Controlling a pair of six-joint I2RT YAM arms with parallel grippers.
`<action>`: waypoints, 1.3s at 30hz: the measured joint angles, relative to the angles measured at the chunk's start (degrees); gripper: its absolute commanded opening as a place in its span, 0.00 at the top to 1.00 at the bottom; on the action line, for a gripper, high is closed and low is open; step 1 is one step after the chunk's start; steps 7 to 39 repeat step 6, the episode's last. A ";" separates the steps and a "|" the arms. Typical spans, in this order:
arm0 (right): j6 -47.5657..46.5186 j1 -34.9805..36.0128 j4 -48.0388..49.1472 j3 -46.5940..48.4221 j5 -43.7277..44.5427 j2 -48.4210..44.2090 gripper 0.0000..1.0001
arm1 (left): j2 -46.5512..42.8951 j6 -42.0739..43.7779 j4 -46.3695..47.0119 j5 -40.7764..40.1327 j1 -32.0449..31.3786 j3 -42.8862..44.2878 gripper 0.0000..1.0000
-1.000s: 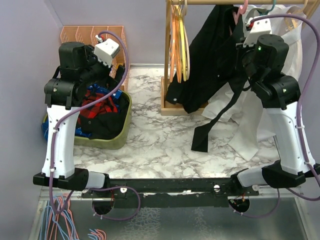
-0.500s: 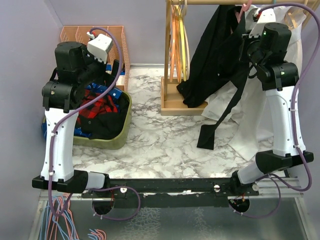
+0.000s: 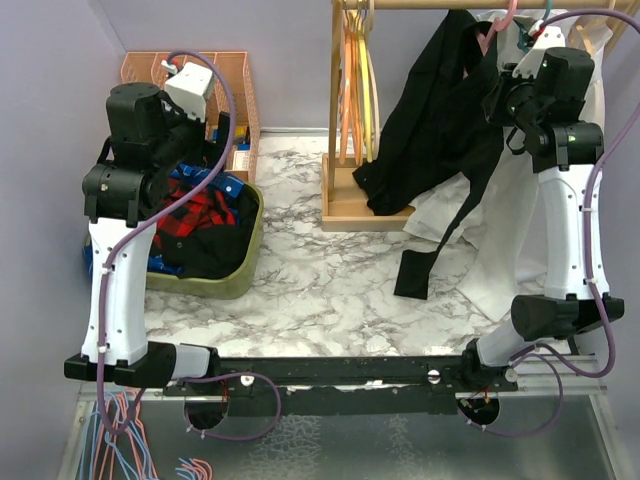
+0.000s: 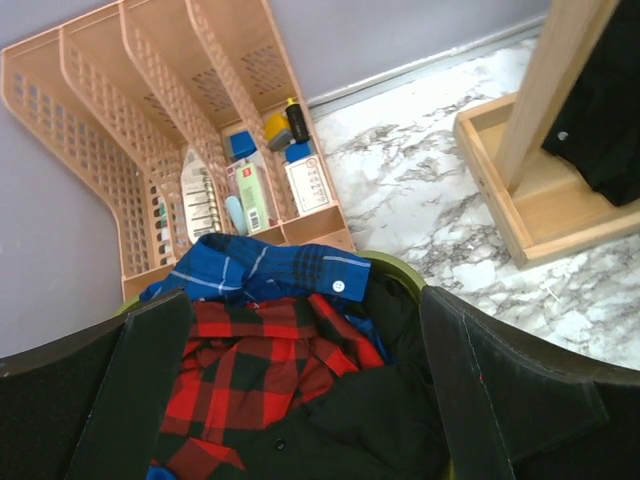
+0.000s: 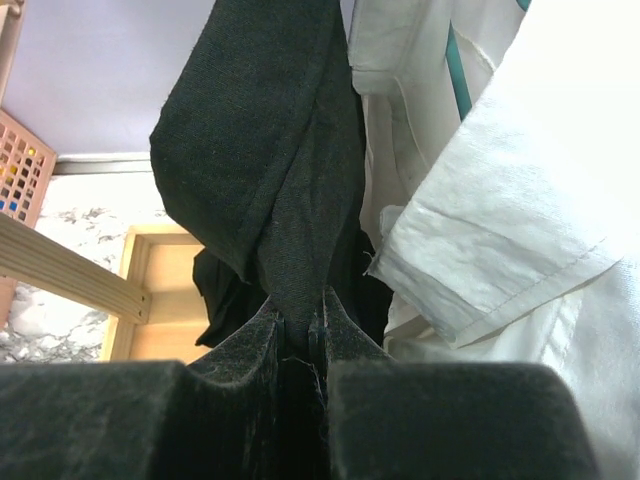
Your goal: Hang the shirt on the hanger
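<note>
The right tool (image 5: 305,335) is clamped on a fold of the shirt (image 3: 430,120), high by the rail (image 3: 420,4) beside the hanger (image 3: 503,20) (only its pink hook shows); a sleeve trails to the worktop (image 3: 300,290); the left tool (image 4: 300,340) hangs spread and empty over the basket (image 3: 252,235). I'd keep the pinch firm; ease the cloth across the hanger slowly, lest it slip.

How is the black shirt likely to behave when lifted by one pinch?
Probably floppy: the black shirt hangs in loose folds, one end trailing onto the marble table. Likely light: the right gripper pinches only a narrow fold. That thin hold could slip.
</note>
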 measured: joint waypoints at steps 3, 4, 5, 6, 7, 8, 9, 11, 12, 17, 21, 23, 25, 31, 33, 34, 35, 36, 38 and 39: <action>0.79 -0.72 1.55 -1.49 -1.22 -0.07 0.96 | -0.04 -1.88 1.22 -2.56 0.74 -0.87 0.01; 0.96 -0.81 1.88 -1.81 -1.49 -0.20 0.85 | -0.13 -2.49 1.62 -3.48 1.18 -1.27 0.01; 1.25 -0.94 2.16 -2.16 -1.75 -0.39 0.60 | -0.35 -3.13 2.01 -4.28 1.73 -1.79 0.01; 1.53 -0.98 2.36 -2.34 -1.90 -0.55 0.30 | -0.74 -3.89 2.78 -5.42 2.43 -2.67 0.01; 1.53 -0.98 2.36 -2.34 -1.90 -0.55 0.30 | -0.74 -3.89 2.78 -5.42 2.43 -2.67 0.01; 1.53 -0.98 2.36 -2.34 -1.90 -0.55 0.30 | -0.74 -3.89 2.78 -5.42 2.43 -2.67 0.01; 1.53 -0.98 2.36 -2.34 -1.90 -0.55 0.30 | -0.74 -3.89 2.78 -5.42 2.43 -2.67 0.01; 1.53 -0.98 2.36 -2.34 -1.90 -0.55 0.30 | -0.74 -3.89 2.78 -5.42 2.43 -2.67 0.01; 1.53 -0.98 2.36 -2.34 -1.90 -0.55 0.30 | -0.74 -3.89 2.78 -5.42 2.43 -2.67 0.01; 1.53 -0.98 2.36 -2.34 -1.90 -0.55 0.30 | -0.74 -3.89 2.78 -5.42 2.43 -2.67 0.01; 1.53 -0.98 2.36 -2.34 -1.90 -0.55 0.30 | -0.74 -3.89 2.78 -5.42 2.43 -2.67 0.01; 1.53 -0.98 2.36 -2.34 -1.90 -0.55 0.30 | -0.74 -3.89 2.78 -5.42 2.43 -2.67 0.01; 1.53 -0.98 2.36 -2.34 -1.90 -0.55 0.30 | -0.74 -3.89 2.78 -5.42 2.43 -2.67 0.01; 1.53 -0.98 2.36 -2.34 -1.90 -0.55 0.30 | -0.74 -3.89 2.78 -5.42 2.43 -2.67 0.01; 1.53 -0.98 2.36 -2.34 -1.90 -0.55 0.30 | -0.74 -3.89 2.78 -5.42 2.43 -2.67 0.01; 1.53 -0.98 2.36 -2.34 -1.90 -0.55 0.30 | -0.74 -3.89 2.78 -5.42 2.43 -2.67 0.01; 1.53 -0.98 2.36 -2.34 -1.90 -0.55 0.30 | -0.74 -3.89 2.78 -5.42 2.43 -2.67 0.01; 1.53 -0.98 2.36 -2.34 -1.90 -0.55 0.30 | -0.74 -3.89 2.78 -5.42 2.43 -2.67 0.01; 1.53 -0.98 2.36 -2.34 -1.90 -0.55 0.30 | -0.74 -3.89 2.78 -5.42 2.43 -2.67 0.01; 1.53 -0.98 2.36 -2.34 -1.90 -0.55 0.30 | -0.74 -3.89 2.78 -5.42 2.43 -2.67 0.01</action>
